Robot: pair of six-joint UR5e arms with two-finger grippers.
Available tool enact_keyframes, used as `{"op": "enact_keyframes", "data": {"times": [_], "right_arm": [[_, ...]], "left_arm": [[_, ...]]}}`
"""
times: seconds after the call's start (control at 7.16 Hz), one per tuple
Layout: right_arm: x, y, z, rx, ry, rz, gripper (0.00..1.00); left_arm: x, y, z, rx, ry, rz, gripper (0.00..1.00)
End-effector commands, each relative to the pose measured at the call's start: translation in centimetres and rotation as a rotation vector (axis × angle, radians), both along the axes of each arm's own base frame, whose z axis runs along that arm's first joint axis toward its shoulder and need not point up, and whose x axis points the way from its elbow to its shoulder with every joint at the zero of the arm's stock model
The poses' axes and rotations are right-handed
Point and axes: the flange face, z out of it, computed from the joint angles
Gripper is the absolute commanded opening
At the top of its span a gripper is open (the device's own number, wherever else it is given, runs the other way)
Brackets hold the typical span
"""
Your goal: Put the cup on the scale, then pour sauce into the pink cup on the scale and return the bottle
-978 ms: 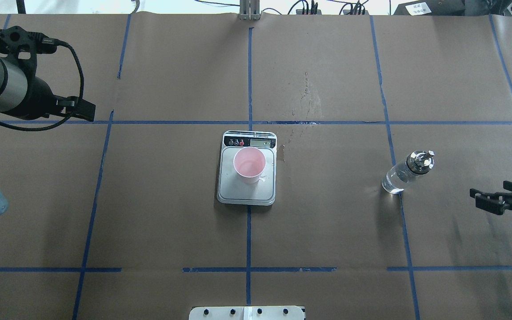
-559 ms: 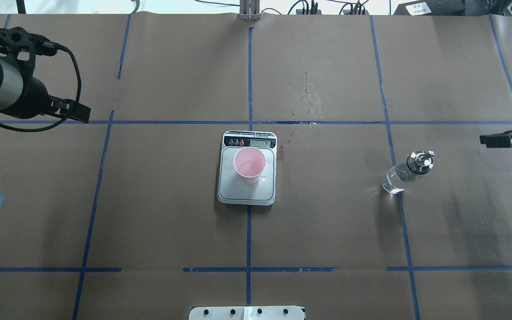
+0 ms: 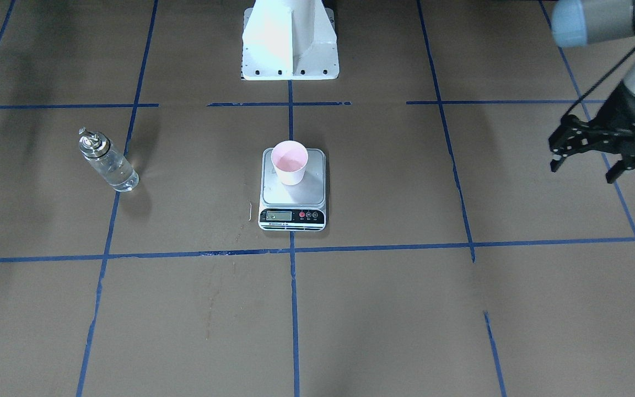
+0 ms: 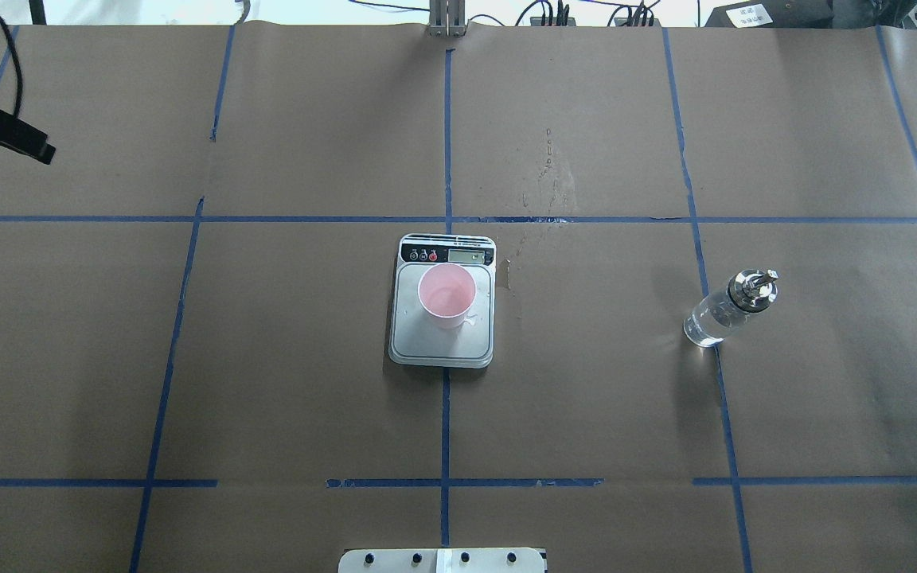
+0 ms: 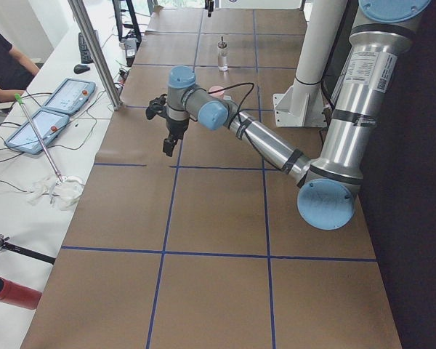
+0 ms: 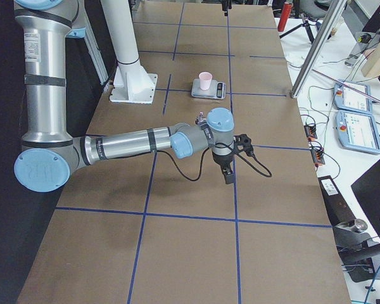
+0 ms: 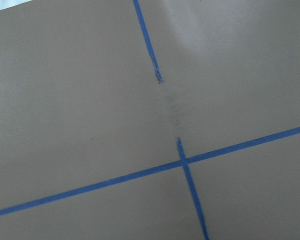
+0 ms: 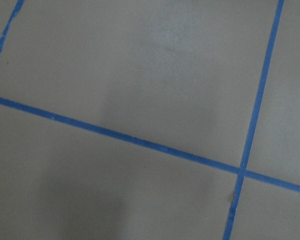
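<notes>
A: Where is the bottle [image 4: 723,312] found from the scale [image 4: 407,344]?

B: It is seen well apart from the scale, on the robot's right side of it. It is stood upright on the worktop [image 4: 586,414], long axis vertical, spout on top. Clear sauce [image 4: 704,328] is seen through the glass. The cup [image 4: 446,293] is set on the scale's platform, mouth up.

A: Which hand is judged nearer to it?

B: The right hand [image 6: 228,171]. It is held above the worktop on that same side, farther from the scale than the bottle, and pointed downward. It is shown properly in the side view only, so it cannot be told whether its fingers are apart or together.

A: And the left hand [image 3: 582,170]?

B: It is held far out on the opposite side of the scale, above the worktop. Its fingers are spread apart and nothing is held between them.

A: On what is the next move judged to turn?

B: If pouring is not yet done, a sideways reach back toward the scale would be called for from the right hand, with the glass body taken below the cap. Whether sauce is already in the cup cannot be settled. A pale spot is seen on the platform by the cup's base, and a drip may be guessed.
</notes>
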Motion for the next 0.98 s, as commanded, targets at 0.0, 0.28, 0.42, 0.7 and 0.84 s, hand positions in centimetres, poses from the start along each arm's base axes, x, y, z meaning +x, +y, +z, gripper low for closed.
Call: {"op": "enact_keyframes", "data": {"times": [0.0, 0.28, 0.42, 0.7, 0.84], "right_arm": [[2.6, 1.2, 2.3, -0.095, -0.053, -0.049, 1.0], [3.0, 2.8, 3.8, -0.119, -0.039, -0.04, 1.0], [2.9, 2.4, 3.9, -0.108, -0.037, -0.04, 1.0], [2.8, 2.2, 3.2, -0.095, -0.042, -0.04, 1.0], [2.8, 2.2, 3.2, -0.097, -0.045, -0.041, 1.0]], "left_arm": [[-9.7, -2.9, 9.8, -0.078, -0.001, 0.0, 1.0], [-10.6, -1.9, 15.3, -0.175, -0.022, -0.011, 1.0], [-11.2, 0.7, 17.8, -0.211, -0.035, -0.017, 1.0], [-11.1, 1.1, 18.3, -0.226, -0.036, -0.025, 1.0], [-11.2, 1.3, 18.1, -0.226, -0.034, -0.023, 1.0]]}}
